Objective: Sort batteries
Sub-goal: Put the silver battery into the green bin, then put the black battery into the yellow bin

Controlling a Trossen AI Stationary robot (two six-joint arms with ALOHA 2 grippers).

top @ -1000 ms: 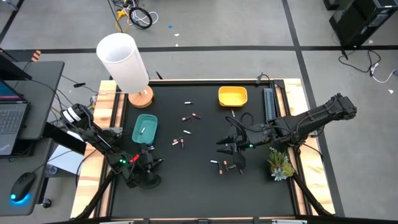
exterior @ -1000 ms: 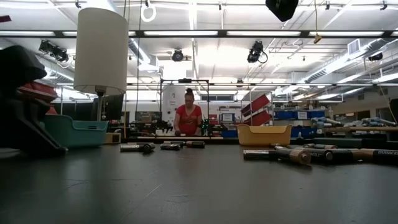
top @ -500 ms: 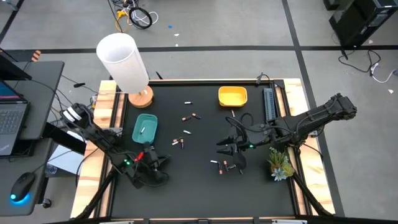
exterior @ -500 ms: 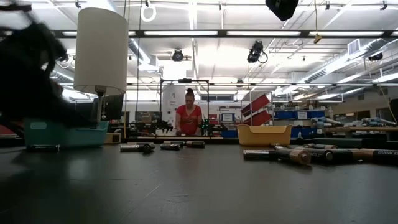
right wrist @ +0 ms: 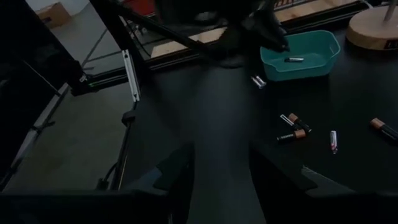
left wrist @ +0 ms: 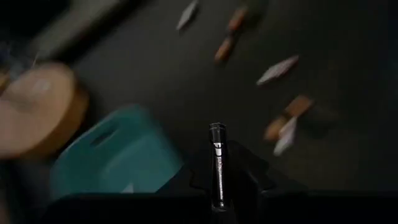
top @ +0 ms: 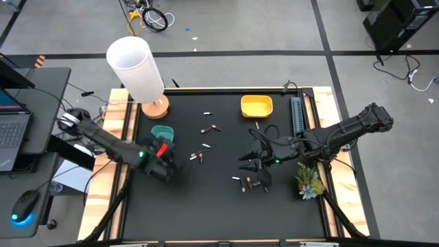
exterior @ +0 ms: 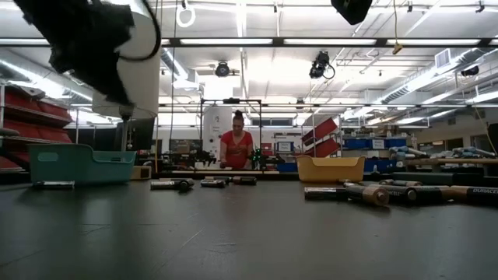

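the sort was barely begun. the teal tray (top: 160,136) held one pale battery (right wrist: 294,60), seen from the right wrist view, and nothing could be made out inside the yellow bowl (top: 256,106) across the mat from it. most of the batteries (top: 211,128) were scattered over the black table (top: 219,206) between the teal tray and the yellow bowl, with a pair (top: 197,158) just beside the tray's near corner and a few more (top: 245,182) lying well apart from the tray, under the right arm.

the left gripper (top: 164,152) was over the near end of the teal tray, raised off the table, its fingers pinched together on a thin dark battery (left wrist: 217,167) that stood up between them, as the left wrist view showed; the tray lay just beside and below that cell. by my reading, this one was about to be dropped into the tray, so nearly all the sorting remained.

the right gripper (top: 252,163) waited far from the teal tray, its fingers (right wrist: 180,171) parted and holding nothing, with loose batteries close by it.
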